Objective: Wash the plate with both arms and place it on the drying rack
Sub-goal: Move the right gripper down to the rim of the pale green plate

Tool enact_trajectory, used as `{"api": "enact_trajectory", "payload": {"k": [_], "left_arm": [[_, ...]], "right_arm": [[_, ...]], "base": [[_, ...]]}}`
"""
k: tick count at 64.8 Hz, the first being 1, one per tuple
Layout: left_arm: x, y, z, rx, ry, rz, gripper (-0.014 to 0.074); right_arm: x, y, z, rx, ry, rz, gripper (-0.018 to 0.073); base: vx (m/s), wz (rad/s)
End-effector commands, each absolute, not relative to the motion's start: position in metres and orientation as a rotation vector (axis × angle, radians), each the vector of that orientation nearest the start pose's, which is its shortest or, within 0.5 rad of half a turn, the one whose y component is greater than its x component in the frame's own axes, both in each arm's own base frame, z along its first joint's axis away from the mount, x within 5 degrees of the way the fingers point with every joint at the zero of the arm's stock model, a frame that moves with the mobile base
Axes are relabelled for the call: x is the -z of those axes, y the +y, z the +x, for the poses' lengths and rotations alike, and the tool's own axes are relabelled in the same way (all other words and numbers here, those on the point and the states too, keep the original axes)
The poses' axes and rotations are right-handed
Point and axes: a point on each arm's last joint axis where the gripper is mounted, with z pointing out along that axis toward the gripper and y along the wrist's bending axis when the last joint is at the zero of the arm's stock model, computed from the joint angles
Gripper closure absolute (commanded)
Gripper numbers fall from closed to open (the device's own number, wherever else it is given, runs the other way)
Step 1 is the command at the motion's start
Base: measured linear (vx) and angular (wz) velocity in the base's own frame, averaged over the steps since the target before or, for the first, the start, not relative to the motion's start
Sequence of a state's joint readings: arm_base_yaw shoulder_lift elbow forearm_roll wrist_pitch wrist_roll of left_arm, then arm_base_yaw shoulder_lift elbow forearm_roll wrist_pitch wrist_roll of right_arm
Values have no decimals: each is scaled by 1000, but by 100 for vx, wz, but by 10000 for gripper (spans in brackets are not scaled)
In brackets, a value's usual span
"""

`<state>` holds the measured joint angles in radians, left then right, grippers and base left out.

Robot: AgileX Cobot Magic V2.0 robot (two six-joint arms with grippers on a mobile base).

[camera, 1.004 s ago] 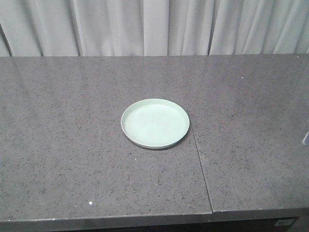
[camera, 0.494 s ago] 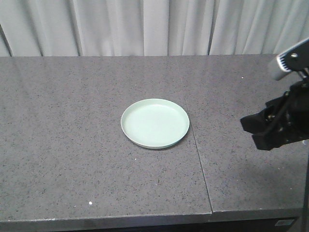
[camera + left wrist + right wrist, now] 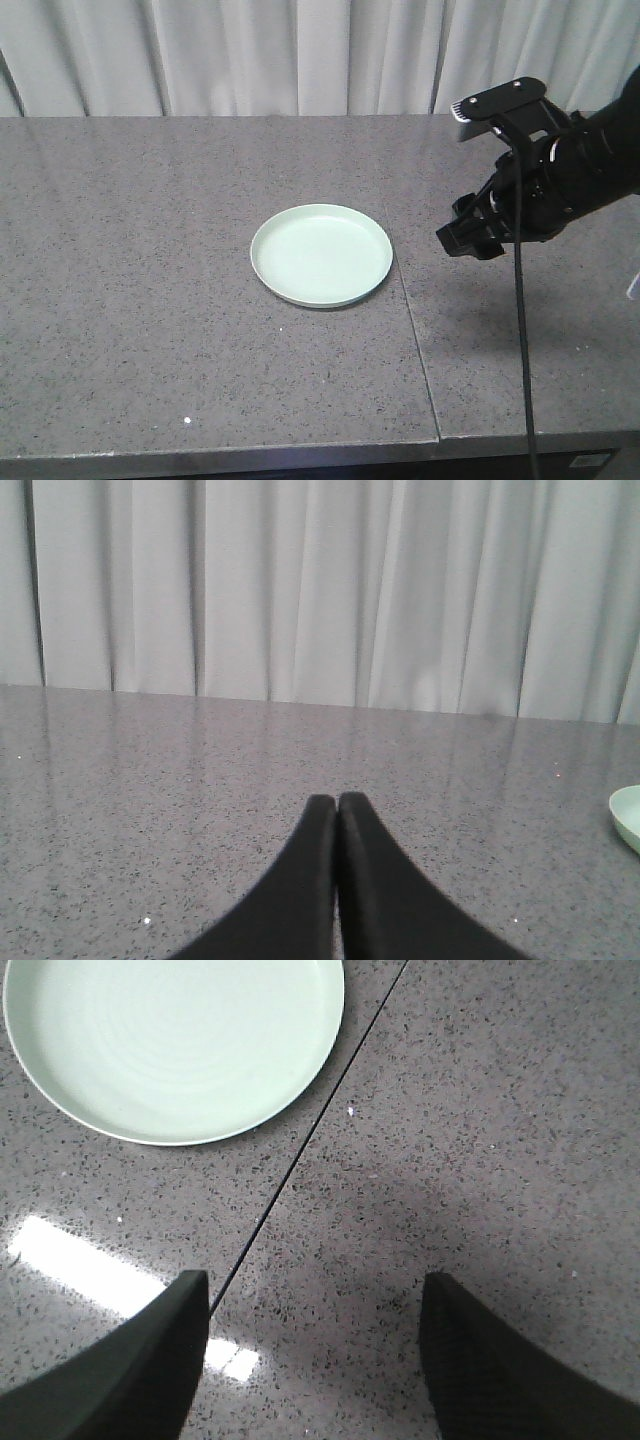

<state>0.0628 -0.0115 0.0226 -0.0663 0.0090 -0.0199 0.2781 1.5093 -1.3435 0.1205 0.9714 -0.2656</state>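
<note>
The pale mint-green plate [image 3: 321, 255] lies flat and empty on the grey speckled counter, near its middle. My right arm reaches in from the right. Its gripper [image 3: 464, 238] hovers above the counter, a short way right of the plate and apart from it. In the right wrist view the right gripper [image 3: 315, 1282] is open with bare counter between its fingers, and the plate [image 3: 175, 1045] sits ahead to the upper left. My left gripper [image 3: 337, 800] is shut on nothing, low over the counter, with the plate's rim [image 3: 628, 818] at the far right edge. The drying rack is out of view.
A thin dark seam [image 3: 415, 330] runs through the counter just right of the plate, and also shows as the seam [image 3: 300, 1155] in the right wrist view. Pale curtains [image 3: 300, 55] hang behind the counter. The counter's front edge [image 3: 300, 452] is close to the camera.
My right arm came in from the right edge and has moved left and down toward the plate. One second ago it was already in view. The plate has not moved.
</note>
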Motion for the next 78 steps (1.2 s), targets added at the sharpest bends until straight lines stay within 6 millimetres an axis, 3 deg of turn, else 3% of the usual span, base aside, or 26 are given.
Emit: {"api": "enact_trajectory", "payload": {"k": [1,27,42,78], "left_arm": [[-222,4,52,23,1386,-115,603],[-222,4,52,23,1386,-115,603],[-222,4,52,23,1386,-115,603],[-222,4,52,23,1386,-115,603]], "right_arm": [[-347,100,315,-180,2489,-603,104],[-323,128,372,-372,2548,-550,115],[-304,136,399,-384,2569,-546,149],[-263,145,434,-371,2574,-516,149]], "base": [[0,0],[0,0],[0,0],[0,0]]}}
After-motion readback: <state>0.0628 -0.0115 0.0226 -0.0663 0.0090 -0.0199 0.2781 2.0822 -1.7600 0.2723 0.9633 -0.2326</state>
